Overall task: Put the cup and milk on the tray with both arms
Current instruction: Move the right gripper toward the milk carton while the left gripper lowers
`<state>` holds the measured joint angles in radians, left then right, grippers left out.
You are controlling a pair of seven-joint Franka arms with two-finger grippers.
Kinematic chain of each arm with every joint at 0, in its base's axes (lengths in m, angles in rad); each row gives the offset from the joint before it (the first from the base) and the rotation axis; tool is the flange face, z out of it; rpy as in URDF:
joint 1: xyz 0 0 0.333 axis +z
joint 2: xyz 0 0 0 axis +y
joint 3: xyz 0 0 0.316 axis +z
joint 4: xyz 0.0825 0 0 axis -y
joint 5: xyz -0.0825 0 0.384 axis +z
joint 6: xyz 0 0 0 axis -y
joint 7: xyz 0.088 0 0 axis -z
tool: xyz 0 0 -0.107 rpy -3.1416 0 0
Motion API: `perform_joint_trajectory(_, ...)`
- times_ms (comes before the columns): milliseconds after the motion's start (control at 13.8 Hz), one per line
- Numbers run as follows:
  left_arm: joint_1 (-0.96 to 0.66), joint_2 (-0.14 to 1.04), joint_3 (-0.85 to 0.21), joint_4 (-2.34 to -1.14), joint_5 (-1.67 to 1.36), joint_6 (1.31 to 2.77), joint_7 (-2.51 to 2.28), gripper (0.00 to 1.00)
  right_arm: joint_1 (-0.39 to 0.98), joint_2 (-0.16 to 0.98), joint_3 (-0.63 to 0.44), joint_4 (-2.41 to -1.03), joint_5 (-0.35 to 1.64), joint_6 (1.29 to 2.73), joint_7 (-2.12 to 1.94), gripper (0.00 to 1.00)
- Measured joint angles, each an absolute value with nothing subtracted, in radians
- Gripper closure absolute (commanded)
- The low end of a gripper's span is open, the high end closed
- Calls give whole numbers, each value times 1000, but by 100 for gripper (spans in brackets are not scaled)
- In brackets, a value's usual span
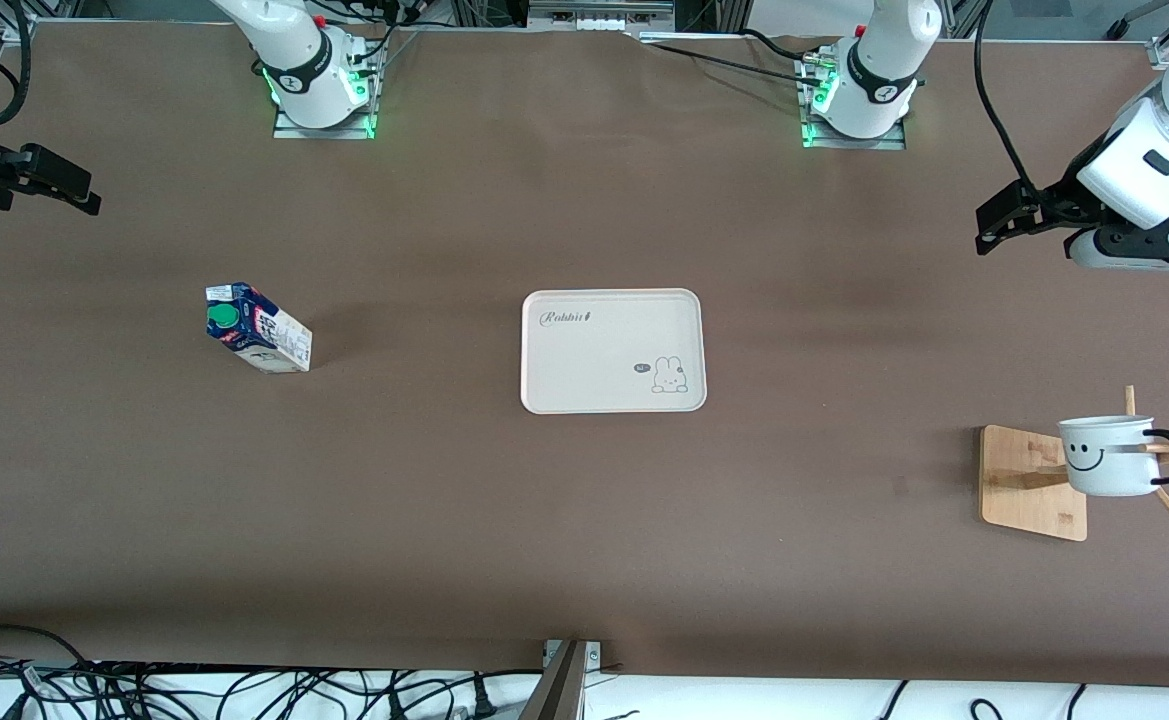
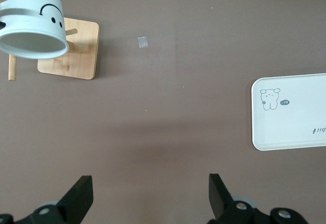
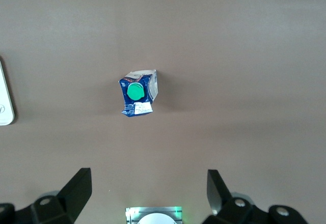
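My right tool (image 1: 69, 195) hung released, fingers spread, above the brown surface (image 1: 584, 520) at the right arm's end, holding nothing. Below it in the front view, the small gable-top milk carton (image 1: 258, 340), dark blue and white with cream sides and a round green screw cap (image 1: 223, 317), stood upright on the surface, well apart from everything else. In the middle lay the flat cream-white rectangular tray (image 1: 612, 351) with rounded corners, "Rabbit" script and a small rabbit drawing, bare of any load. Toward the left arm's end, the small white mug (image 1: 1108, 455) with a black smiley face hung by its thin black handle on a peg of the bamboo-coloured wooden stand (image 1: 1032, 482). My left tool (image 1: 1006, 222) hovered over that end, released too, fingers wide and empty.
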<state>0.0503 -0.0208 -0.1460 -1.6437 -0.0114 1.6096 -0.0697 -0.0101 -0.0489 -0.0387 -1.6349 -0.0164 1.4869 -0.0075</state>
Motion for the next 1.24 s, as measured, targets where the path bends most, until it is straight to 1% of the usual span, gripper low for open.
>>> perform_joint_trajectory(799,50,-19,-149,-1645,-10,1611,-70,0,-11,-49,-41,-1635,-16,1487,-7,0)
perform_joint_trajectory(1235,51,15,-149,-1668,-10,1641,-69,0,-11,-49,-43,-1635,-16,1487,-6,0)
